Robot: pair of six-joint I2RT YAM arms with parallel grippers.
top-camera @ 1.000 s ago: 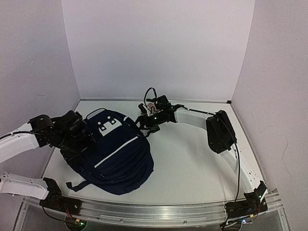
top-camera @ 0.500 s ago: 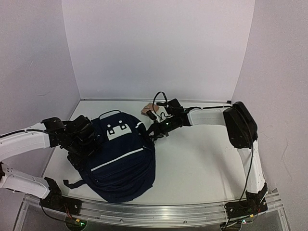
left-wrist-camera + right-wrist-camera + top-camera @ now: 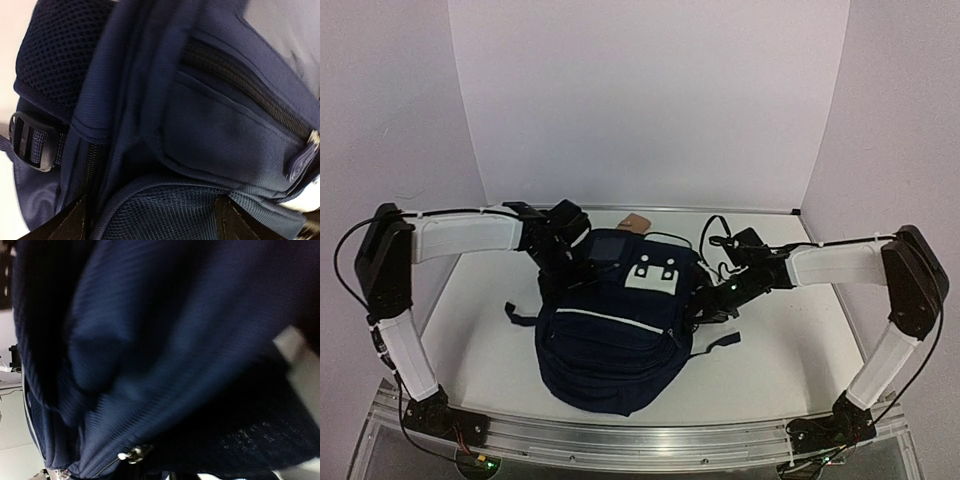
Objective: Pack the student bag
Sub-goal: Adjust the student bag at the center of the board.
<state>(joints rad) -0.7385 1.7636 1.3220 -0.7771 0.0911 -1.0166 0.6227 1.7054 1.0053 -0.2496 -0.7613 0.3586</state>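
The student bag [image 3: 610, 335], navy with a thin pale stripe and a white two-slot patch [image 3: 655, 275], lies in the middle of the table with its top toward the back wall. My left gripper [image 3: 572, 262] is at the bag's upper left corner. In the left wrist view its fingertips [image 3: 79, 220] stand apart with a thick fold of the bag's mesh [image 3: 160, 210] between them. My right gripper [image 3: 708, 298] is pressed against the bag's right side. In the right wrist view blurred bag fabric [image 3: 150, 340] hides its fingers; a zip pull [image 3: 131, 455] shows low down.
A small tan object [image 3: 636, 221] lies on the table behind the bag near the back wall. A black strap end [image 3: 725, 343] trails to the bag's right and a buckle strap [image 3: 516, 312] to its left. White walls close the back and sides.
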